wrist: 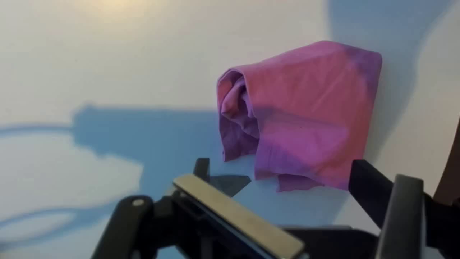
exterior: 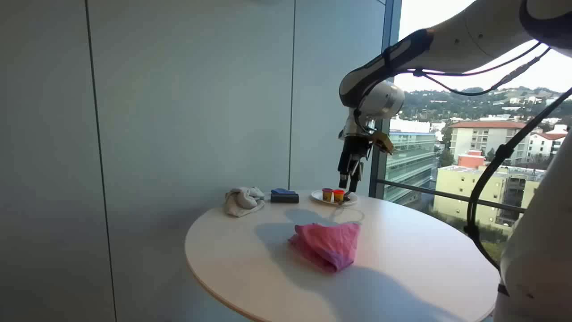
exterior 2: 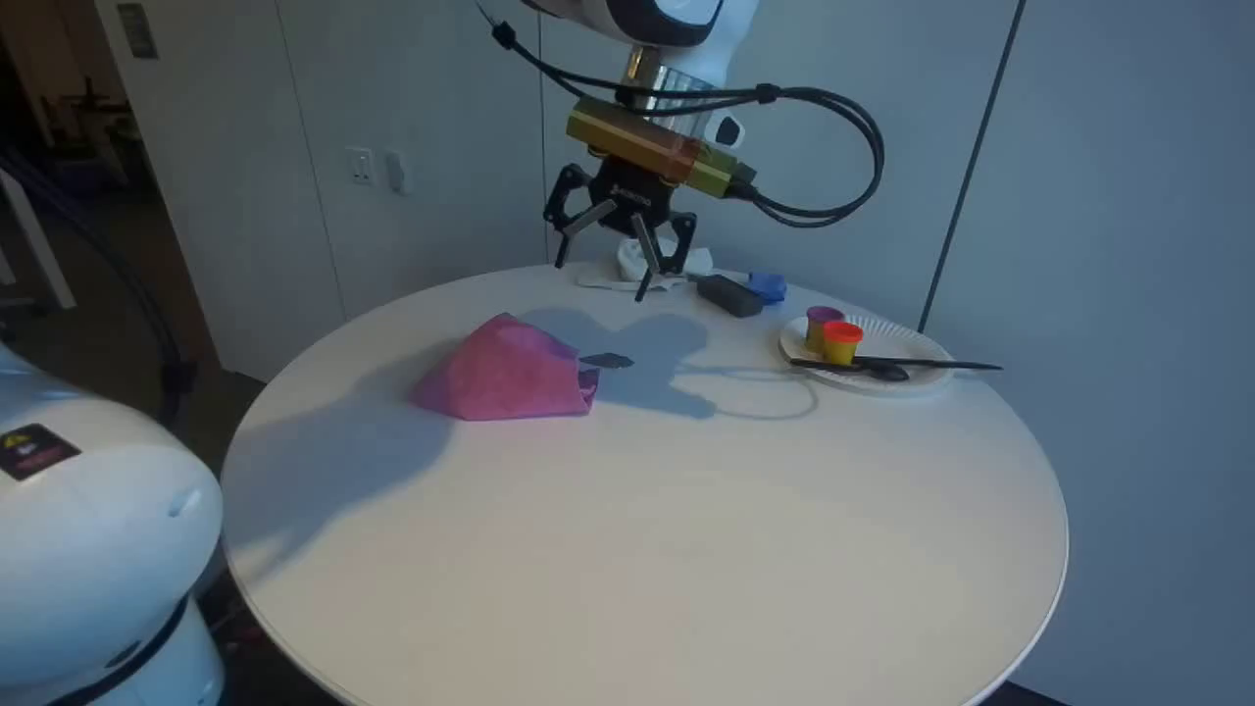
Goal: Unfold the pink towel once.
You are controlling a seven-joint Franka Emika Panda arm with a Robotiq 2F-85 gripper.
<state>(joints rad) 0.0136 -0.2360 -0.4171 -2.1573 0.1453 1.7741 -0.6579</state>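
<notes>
The pink towel lies folded and rumpled on the round white table. It shows in both exterior views (exterior: 328,243) (exterior 2: 515,378) and in the wrist view (wrist: 312,108). In the wrist view its left side gapes, with crumpled layers inside the fold, and a lower layer sticks out at the bottom edge. My gripper (exterior 2: 601,281) is open and empty, in the air above the table and apart from the towel. In the wrist view its fingers (wrist: 280,167) stand wide apart near the towel's lower edge. The gripper also shows in an exterior view (exterior: 348,184). The towel's underside is hidden.
A small dark flat piece (exterior 2: 608,360) lies beside the towel. A white plate (exterior 2: 922,343) holds two small tubs (exterior 2: 841,343) and dark utensils (exterior 2: 966,365). A dark box (exterior: 284,198), a blue item (exterior 2: 768,286) and a greyish cloth (exterior: 243,201) sit near the wall.
</notes>
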